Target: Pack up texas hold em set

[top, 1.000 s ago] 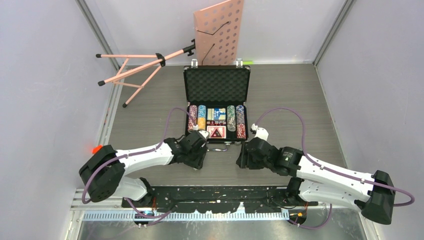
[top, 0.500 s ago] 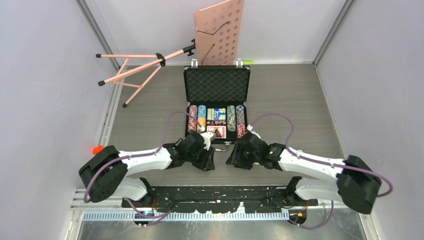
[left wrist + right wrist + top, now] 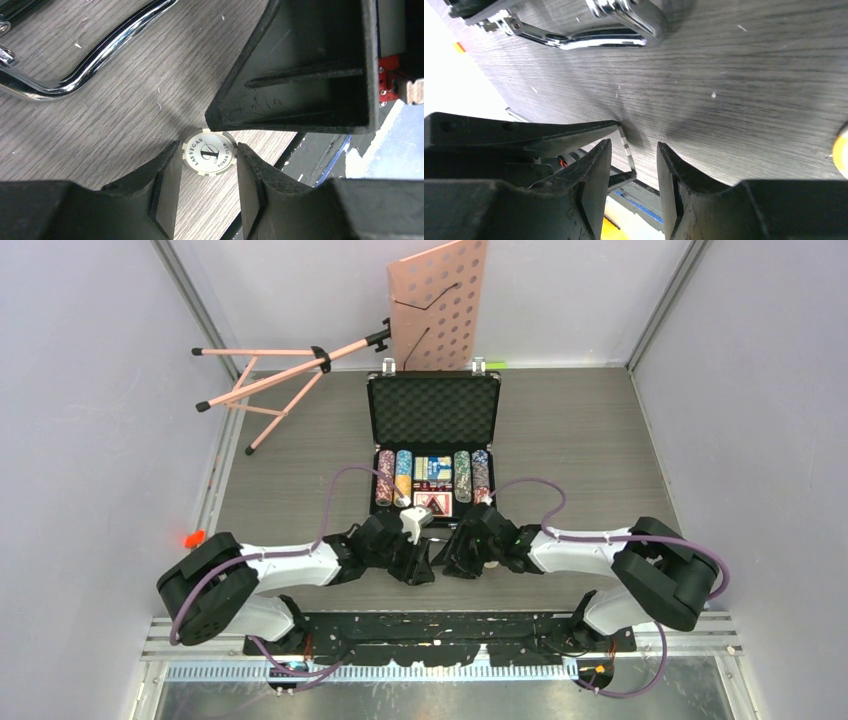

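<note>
The grey wood-grain table (image 3: 600, 440) carries the open briefcase (image 3: 433, 410) at its middle. The foam-lined lid lies back toward 12 o'clock and the tray sits toward 6. Seen from above, the open case's long axis runs 12 to 6. The columns of poker chips (image 3: 462, 477) in the tray run the same way, with card decks between them. The pink music stand (image 3: 440, 300) lies tipped over beyond the case at 11 to 12 o'clock.

Both arms reach in from 6 o'clock and meet just off the case's near edge. From overhead their black wrists hide the fingertips and whatever sits between them. The chrome handle (image 3: 100, 55) is cut off at the frame edge in both wrist views.

The left gripper (image 3: 207, 152) has its two fingers pressed against opposite sides of a single white chip (image 3: 208, 158) near the table's front edge. The chip's printed face is turned toward that wrist's camera. Whether it rests on the wood or is lifted off it I cannot tell.

The right gripper (image 3: 634, 145) stands with its jaws apart and nothing gripped between them yet. Through the gap the same chip shows edge-on as a thin striped line slanting 11 to 5. One right finger (image 3: 300, 75) comes in at 12 to 1 o'clock of the chip, its tip just beside the rim.
</note>
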